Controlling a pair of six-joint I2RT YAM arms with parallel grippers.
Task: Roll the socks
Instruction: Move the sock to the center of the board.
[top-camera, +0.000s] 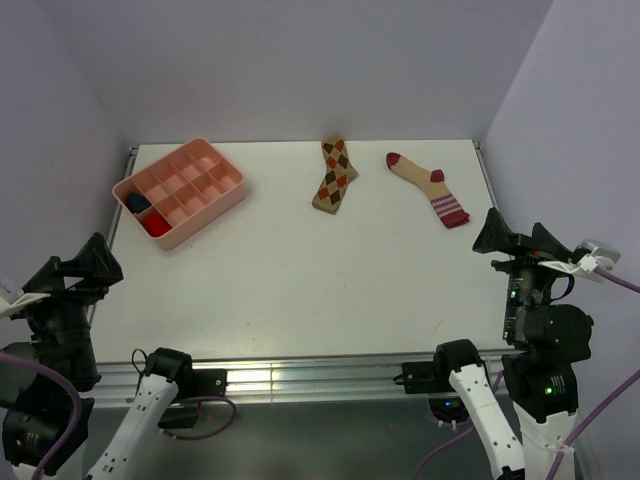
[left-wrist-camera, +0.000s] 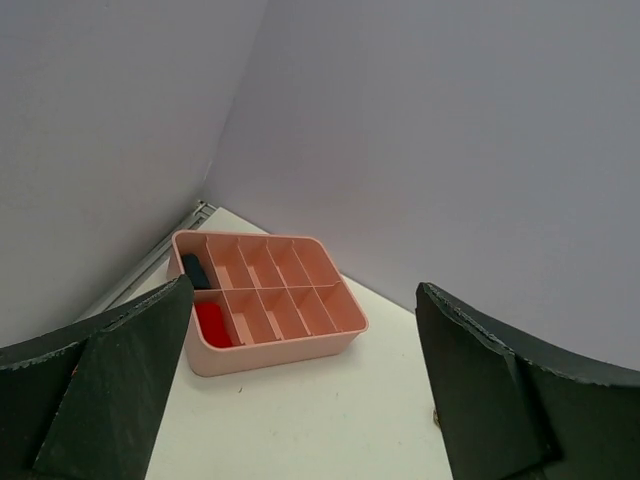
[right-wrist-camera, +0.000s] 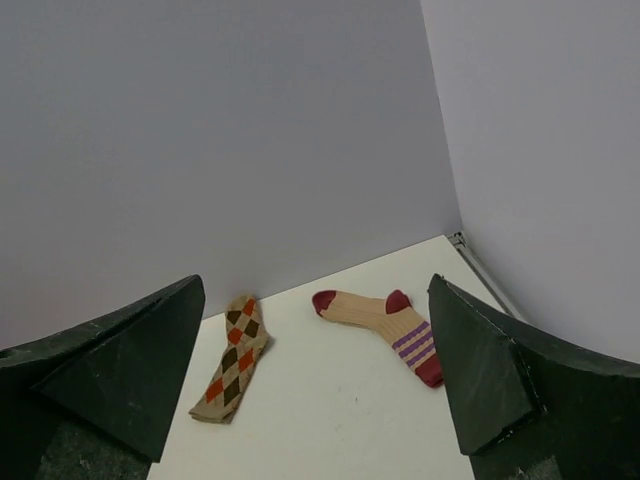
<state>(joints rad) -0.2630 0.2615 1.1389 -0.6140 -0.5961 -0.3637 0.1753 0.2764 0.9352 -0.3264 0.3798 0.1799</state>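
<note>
Two socks lie flat at the back of the white table. The argyle sock (top-camera: 335, 174) (right-wrist-camera: 231, 359), tan with brown and orange diamonds, is near the middle. To its right lies the tan sock (top-camera: 430, 187) (right-wrist-camera: 385, 322) with dark red toe and heel and a striped cuff. My left gripper (top-camera: 85, 262) (left-wrist-camera: 300, 400) hovers open at the near left, far from both socks. At the near right my right gripper (top-camera: 515, 238) (right-wrist-camera: 315, 400) is open too, the socks well ahead of it. Nothing sits between either pair of fingers.
A pink divided tray (top-camera: 230, 190) (left-wrist-camera: 345, 330) stands at the back left. A dark bundle (top-camera: 136, 203) (left-wrist-camera: 195, 270) and a red bundle (top-camera: 152, 224) (left-wrist-camera: 212, 325) fill two of its left compartments. Grey walls close in the table on three sides.
</note>
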